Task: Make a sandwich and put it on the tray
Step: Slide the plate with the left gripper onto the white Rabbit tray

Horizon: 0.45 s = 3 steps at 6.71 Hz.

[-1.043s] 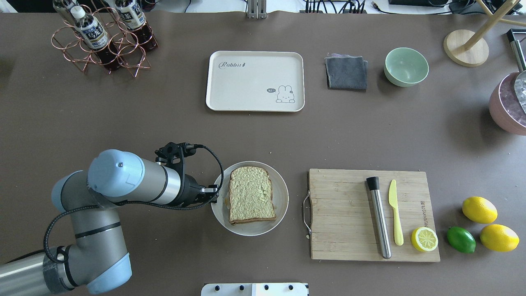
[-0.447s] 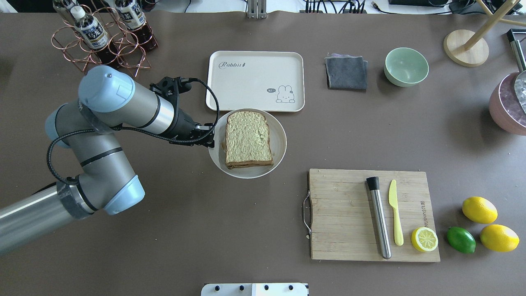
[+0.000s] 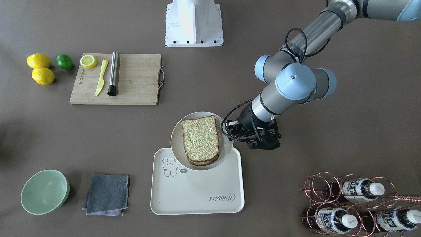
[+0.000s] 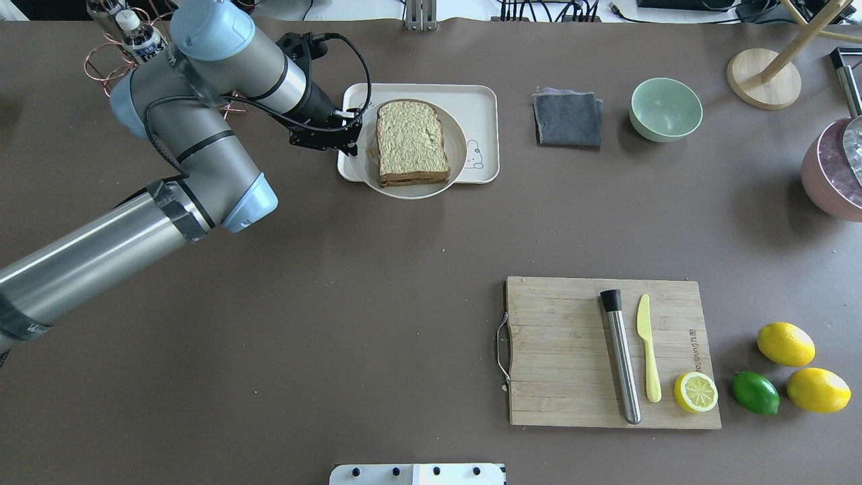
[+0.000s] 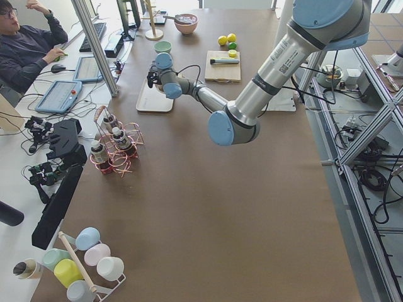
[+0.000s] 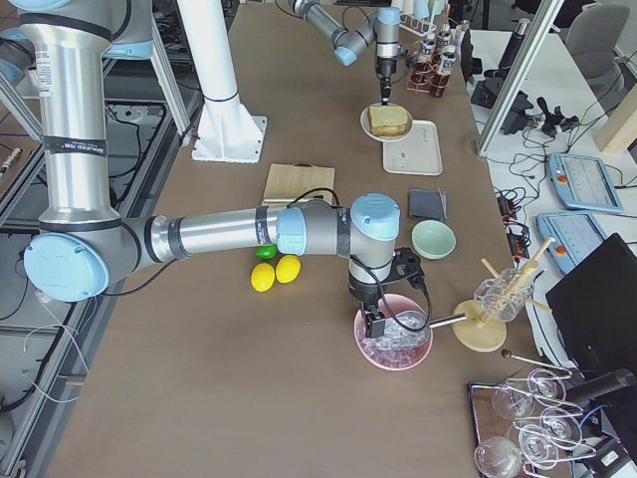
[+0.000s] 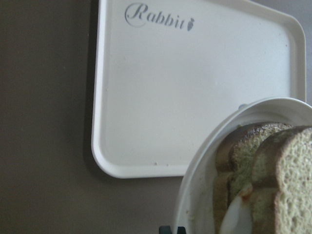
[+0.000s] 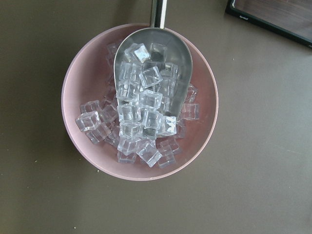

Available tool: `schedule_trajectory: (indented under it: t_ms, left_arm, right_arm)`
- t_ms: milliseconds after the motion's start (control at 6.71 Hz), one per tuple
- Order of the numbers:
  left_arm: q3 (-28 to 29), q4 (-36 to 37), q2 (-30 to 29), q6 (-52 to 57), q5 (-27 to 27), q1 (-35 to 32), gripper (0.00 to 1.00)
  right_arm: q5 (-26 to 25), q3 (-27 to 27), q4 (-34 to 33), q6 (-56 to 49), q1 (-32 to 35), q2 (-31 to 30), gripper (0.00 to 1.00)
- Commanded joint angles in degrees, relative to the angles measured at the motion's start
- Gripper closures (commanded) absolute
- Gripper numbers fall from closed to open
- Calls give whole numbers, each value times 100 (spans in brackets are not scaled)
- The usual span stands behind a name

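Note:
My left gripper [image 4: 350, 139] is shut on the left rim of a round white plate [image 4: 458, 145]. The plate carries the sandwich [image 4: 412, 141]: two brown-crusted slices with a bit of white egg [image 7: 233, 215] showing between them. The plate hangs over the near-left part of the cream tray [image 4: 481, 101], past its edge on the robot's side. The plate and tray do not touch. In the front-facing view the gripper [image 3: 229, 136] is at the plate's right edge, by the sandwich [image 3: 200, 138] and tray [image 3: 197, 194]. My right gripper [image 6: 376, 324] shows only in the right exterior view, over a pink bowl; I cannot tell if it is open.
A wooden cutting board [image 4: 559, 350] with a steel muddler, a yellow knife and a lemon half lies near right. Lemons and a lime sit beside it. A grey cloth [image 4: 568, 119] and green bowl [image 4: 665, 109] lie right of the tray. A bottle rack [image 3: 348, 204] stands far left. The pink bowl [image 8: 87, 73] holds ice and a scoop.
My left arm has carried the plate with the sandwich away from the robot, from the table's near middle to over the tray. The grip on the rim is unchanged.

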Motion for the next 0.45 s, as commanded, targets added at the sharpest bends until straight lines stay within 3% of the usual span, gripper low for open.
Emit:
schedule_trajectory:
  t_ms: [0, 149, 298]
  left_arm:
    - [1611, -613, -766, 219, -33, -227, 100]
    - [2385, -809, -1213, 237, 10, -218, 100]
    - [2593, -985, -1287, 246, 167, -122, 100]
  right_arm:
    - [-64, 0, 7, -1, 0, 41, 0]
    - [-73, 0, 7, -1, 0, 32, 0]
    - [-73, 0, 164, -1, 0, -20, 0]
